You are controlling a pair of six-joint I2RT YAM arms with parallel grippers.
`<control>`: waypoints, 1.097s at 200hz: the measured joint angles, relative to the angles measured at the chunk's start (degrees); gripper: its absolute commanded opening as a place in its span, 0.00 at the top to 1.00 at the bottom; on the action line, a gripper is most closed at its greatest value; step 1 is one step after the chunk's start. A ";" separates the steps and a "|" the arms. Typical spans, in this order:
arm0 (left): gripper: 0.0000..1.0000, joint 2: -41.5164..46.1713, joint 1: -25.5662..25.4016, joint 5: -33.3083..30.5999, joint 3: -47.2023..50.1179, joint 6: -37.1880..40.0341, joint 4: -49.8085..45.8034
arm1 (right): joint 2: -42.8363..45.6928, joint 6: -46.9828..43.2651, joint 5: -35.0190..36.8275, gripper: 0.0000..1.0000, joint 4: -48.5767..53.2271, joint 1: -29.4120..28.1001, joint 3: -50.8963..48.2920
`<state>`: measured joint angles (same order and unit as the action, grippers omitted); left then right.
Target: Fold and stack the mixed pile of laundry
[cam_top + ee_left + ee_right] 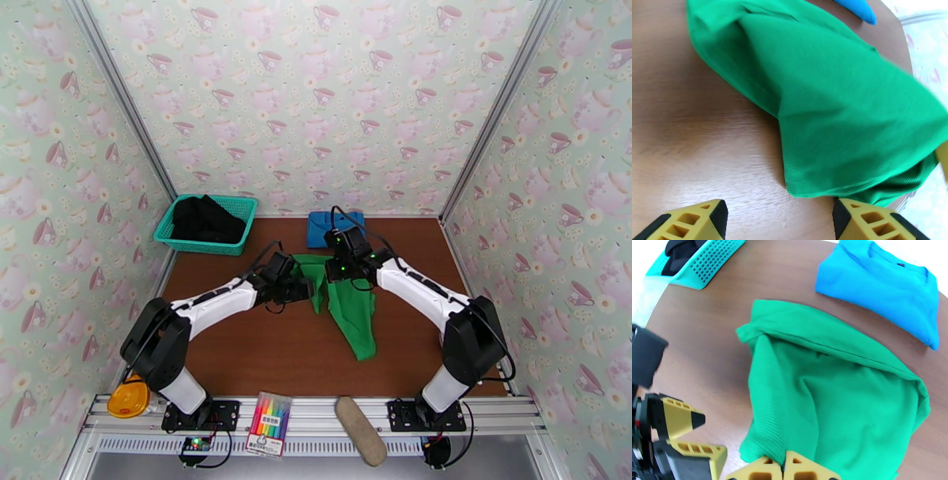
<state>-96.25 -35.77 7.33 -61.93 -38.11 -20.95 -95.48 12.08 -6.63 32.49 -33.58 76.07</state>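
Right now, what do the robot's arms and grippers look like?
The left arm and right arm have white shells, black joints and loose black cables near the wrists. Small green lights glow on the right wrist. The left gripper and right gripper have yellow fingers with triangular cut-outs.

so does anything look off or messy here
the green shirt lies bunched and askew mid-table, one end trailing toward the near edge, unlike the neatly folded blue shirt; a black garment sits crumpled in the teal basket

Shows white-shelled arms [213, 304] with black joints, looping black cables, green lights; yellow, black-tipped fingers [691, 221] with cut-out cells.
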 measured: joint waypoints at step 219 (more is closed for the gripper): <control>1.00 -13.51 -8.33 -15.41 -4.76 10.16 1.07 | -0.33 0.17 -2.86 1.00 0.85 0.59 -1.07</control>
<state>-109.75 -44.10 -8.08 -66.70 -27.94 -19.88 -95.81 12.25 -9.50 33.34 -32.99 75.00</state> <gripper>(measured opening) 0.052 0.065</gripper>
